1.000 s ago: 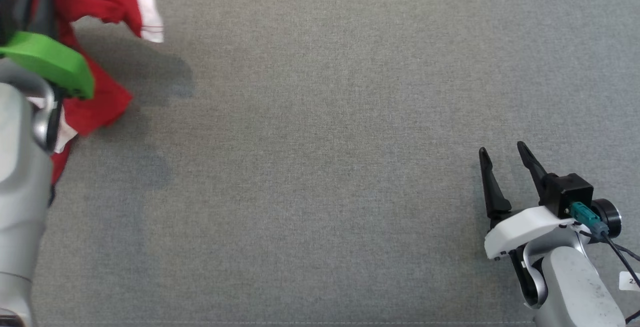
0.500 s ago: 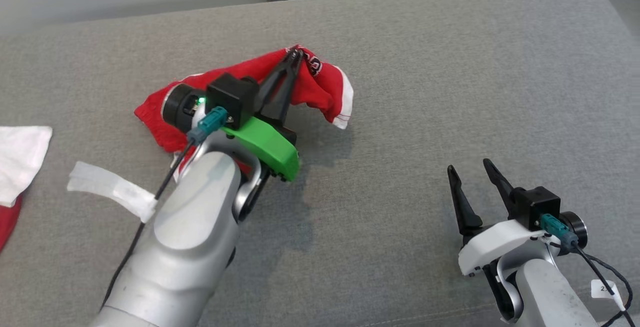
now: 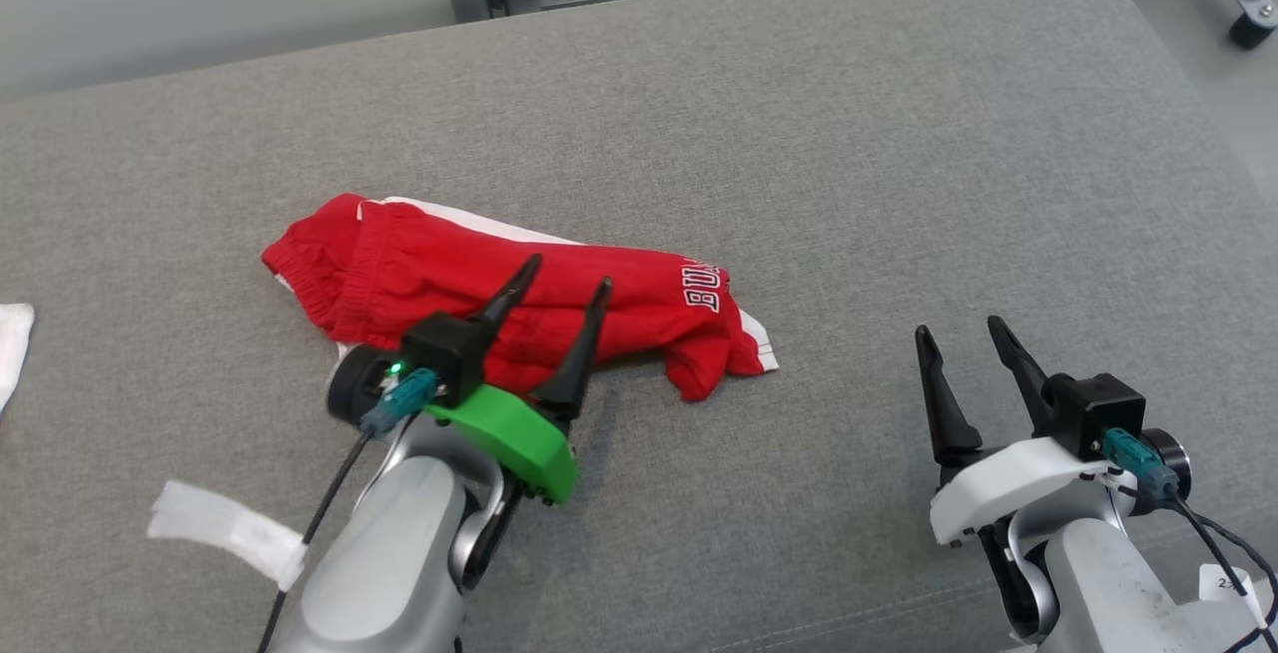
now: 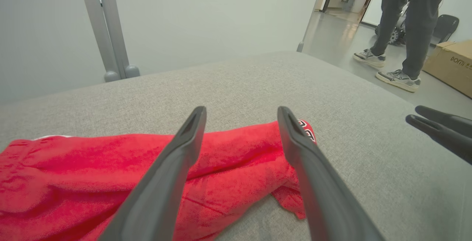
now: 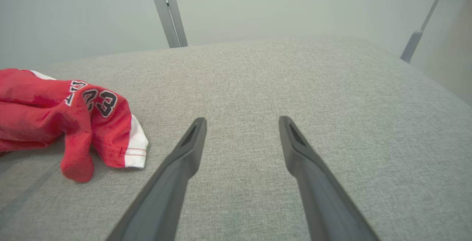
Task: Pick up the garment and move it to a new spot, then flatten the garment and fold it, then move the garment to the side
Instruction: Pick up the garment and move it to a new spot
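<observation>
Two empty grippers now: my left gripper, just spread wide, has dropped the red garment crumpled on the grey cushion; my right gripper gapes idle nearby. Flattening comes next.

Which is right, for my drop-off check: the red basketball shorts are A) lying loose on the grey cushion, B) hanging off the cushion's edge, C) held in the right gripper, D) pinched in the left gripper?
A: the red basketball shorts lie on the grey cushion, left gripper open above them.
</observation>
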